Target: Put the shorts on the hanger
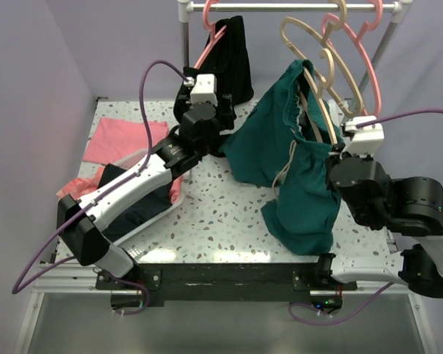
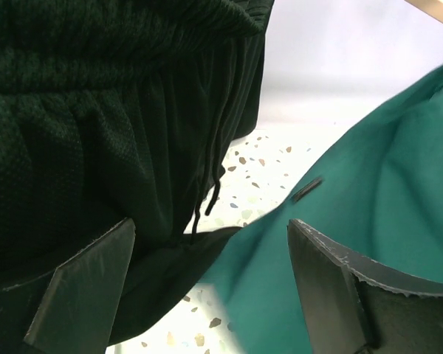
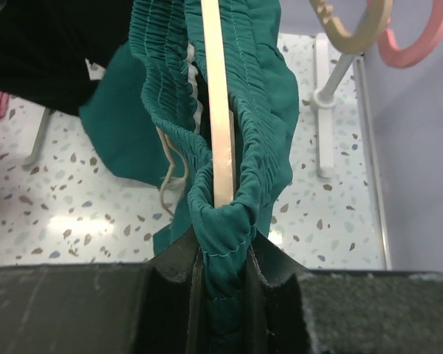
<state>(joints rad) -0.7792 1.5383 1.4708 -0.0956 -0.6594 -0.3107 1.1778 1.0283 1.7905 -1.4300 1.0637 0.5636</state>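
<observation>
Right wrist view: your right tool [image 3: 221, 254] is clenched on the shorts [image 3: 262, 110], whose waistband wraps the hanger [image 3: 218, 110] above the bench [image 3: 59, 206]. Your left tool [image 2: 214, 273] stands released nearby. Judged partway: seating remains.

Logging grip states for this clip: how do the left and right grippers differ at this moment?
The left gripper has its fingers spread with nothing between them; the right gripper is shut on the waistband of the shorts. The left gripper sits beside the black garment; the right gripper is at the tan hanger. Both are near the rack.
</observation>
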